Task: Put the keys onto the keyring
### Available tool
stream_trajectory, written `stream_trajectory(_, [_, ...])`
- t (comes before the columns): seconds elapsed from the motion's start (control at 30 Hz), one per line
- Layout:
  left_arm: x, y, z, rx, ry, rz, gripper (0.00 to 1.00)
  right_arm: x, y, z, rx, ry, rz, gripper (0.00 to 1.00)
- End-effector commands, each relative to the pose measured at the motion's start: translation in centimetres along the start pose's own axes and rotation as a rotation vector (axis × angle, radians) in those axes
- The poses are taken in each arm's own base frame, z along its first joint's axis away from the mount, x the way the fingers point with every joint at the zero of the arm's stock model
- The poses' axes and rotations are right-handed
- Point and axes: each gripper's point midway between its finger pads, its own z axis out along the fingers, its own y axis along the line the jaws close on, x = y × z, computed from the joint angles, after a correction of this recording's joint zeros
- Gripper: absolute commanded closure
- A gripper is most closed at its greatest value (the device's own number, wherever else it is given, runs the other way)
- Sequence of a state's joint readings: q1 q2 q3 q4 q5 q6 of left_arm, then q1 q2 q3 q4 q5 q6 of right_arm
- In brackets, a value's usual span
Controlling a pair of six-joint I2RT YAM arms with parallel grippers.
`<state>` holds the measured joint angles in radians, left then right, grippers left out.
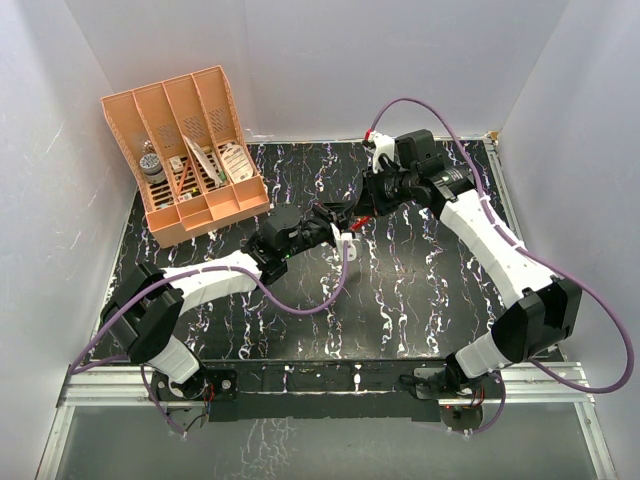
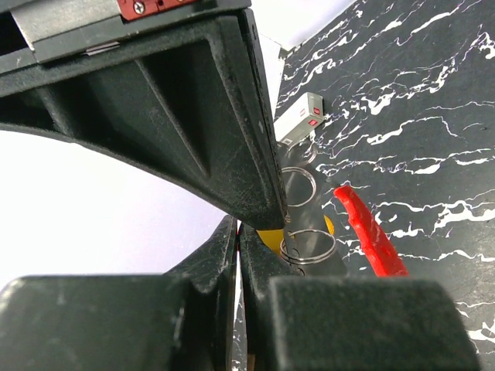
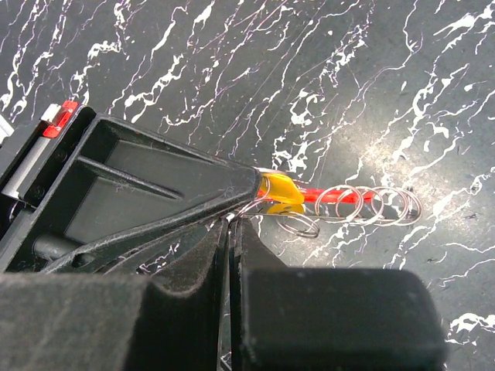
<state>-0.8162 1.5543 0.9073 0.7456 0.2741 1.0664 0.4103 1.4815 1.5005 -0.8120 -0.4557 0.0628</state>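
Both grippers are clenched and meet tip to tip over the middle of the table [image 1: 420,300], a little toward its far edge. The left gripper [image 2: 238,241] and the right gripper [image 3: 230,229] close at a small yellow piece [image 3: 280,189]; which one pinches it, I cannot tell. The red key [image 3: 319,195] sticks out from this piece, and silvery wire rings [image 3: 379,205] overlap it.

2 arms reach inward, left gripper [image 2: 238,232] and right gripper [image 3: 230,220] both closed.
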Motion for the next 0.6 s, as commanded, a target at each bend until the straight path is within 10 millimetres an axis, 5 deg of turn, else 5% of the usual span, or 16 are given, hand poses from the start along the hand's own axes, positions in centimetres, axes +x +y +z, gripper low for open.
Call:
stream_trajectory(0.0, [-3.34, 5.75, -1.06, -0.185, -0.099, 0.083, 1.0, -0.5, 2.31, -0.31, -0.092, 0.017, 0.035, 1.0])
stream_trajectory(0.57, [-2.59, 6.58, -0.67, -0.212, -0.078, 0.066, 1.0, -0.12, 1.45, 0.47, -0.057, 0.028, 0.066, 1.0])
